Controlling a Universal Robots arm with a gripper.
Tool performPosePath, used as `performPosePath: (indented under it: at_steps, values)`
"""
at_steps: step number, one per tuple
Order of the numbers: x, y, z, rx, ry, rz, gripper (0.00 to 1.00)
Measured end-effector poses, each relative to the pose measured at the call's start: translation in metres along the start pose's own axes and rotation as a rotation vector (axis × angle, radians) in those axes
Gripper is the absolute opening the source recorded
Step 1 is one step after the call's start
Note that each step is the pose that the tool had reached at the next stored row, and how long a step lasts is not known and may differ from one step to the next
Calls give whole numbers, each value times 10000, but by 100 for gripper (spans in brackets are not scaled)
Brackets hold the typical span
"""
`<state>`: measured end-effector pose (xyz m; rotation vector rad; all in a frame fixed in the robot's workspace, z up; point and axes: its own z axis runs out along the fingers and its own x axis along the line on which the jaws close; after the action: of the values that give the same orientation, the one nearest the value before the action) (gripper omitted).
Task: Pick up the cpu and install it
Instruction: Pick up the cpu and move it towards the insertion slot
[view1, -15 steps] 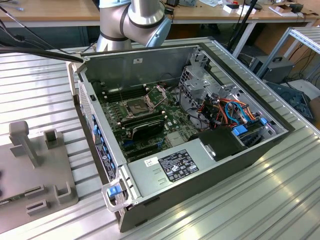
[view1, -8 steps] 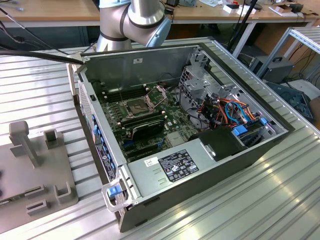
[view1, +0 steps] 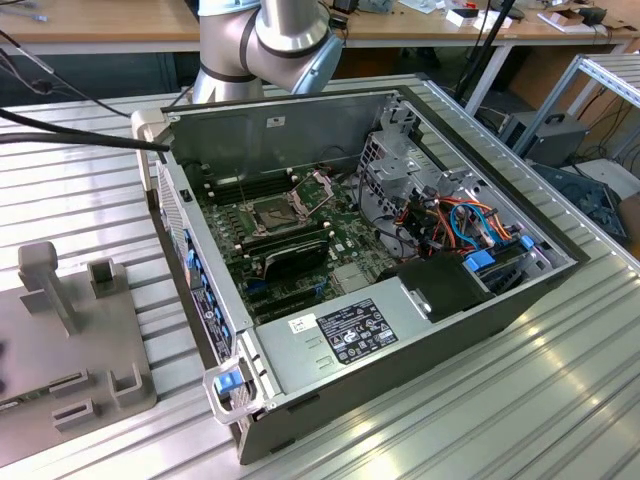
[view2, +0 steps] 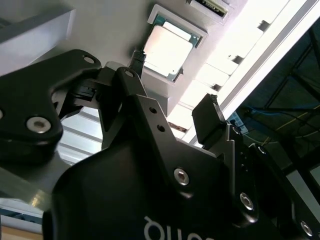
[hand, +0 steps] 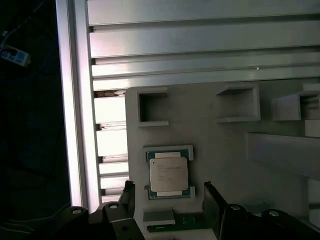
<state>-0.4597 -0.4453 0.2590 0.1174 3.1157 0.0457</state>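
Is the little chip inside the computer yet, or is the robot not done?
Not yet. The socket in the computer case stands open, its plate lifted. The cpu lies in its grey holder, with the open gripper near it, holding nothing. Picking up and installing remain.

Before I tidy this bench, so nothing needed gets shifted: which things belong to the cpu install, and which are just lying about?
Job: cpu in its grey tray; gripper, jaws open, nearest it; motherboard socket, plate open.
Lying about: black memory sticks; power supply; coloured cables.
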Motion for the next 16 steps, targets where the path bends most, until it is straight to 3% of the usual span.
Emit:
performPosePath:
  at_steps: [9, 14, 16]
  values:
    - [4, -5, 182, 38, -3, -1, 66]
    - [7, -10, 316, 71, -6, -2, 66]
    - [7, -10, 330, 77, -4, -2, 66]
